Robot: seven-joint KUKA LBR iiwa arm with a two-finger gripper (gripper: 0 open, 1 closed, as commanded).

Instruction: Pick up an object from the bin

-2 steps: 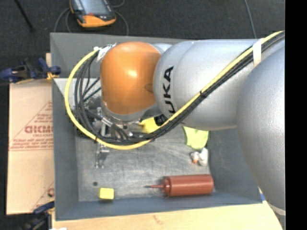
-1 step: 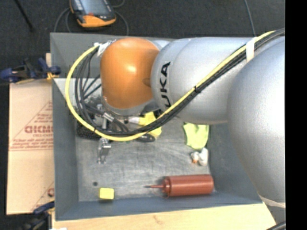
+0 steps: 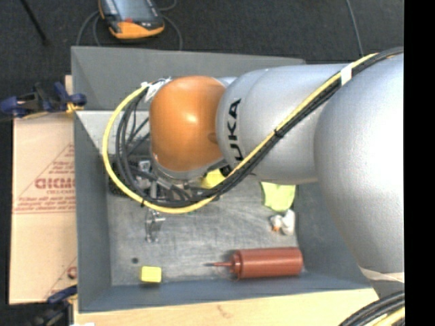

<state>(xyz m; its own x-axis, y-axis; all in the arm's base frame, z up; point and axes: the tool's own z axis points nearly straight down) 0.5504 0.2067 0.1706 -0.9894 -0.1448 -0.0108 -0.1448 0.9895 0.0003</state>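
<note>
Yellow block (image 3: 150,274) lay at the lower left of the bin (image 3: 197,240), likely light and stiff, best pinched across its flat sides. Right of it lay a red bottle (image 3: 266,263), probably slick and round. Higher in the frame hung the claw (image 3: 153,228), apart from the block; open or closed, I could not tell.

The end effector (image 3: 153,227) hangs near a small yellow block (image 3: 150,274).
</note>
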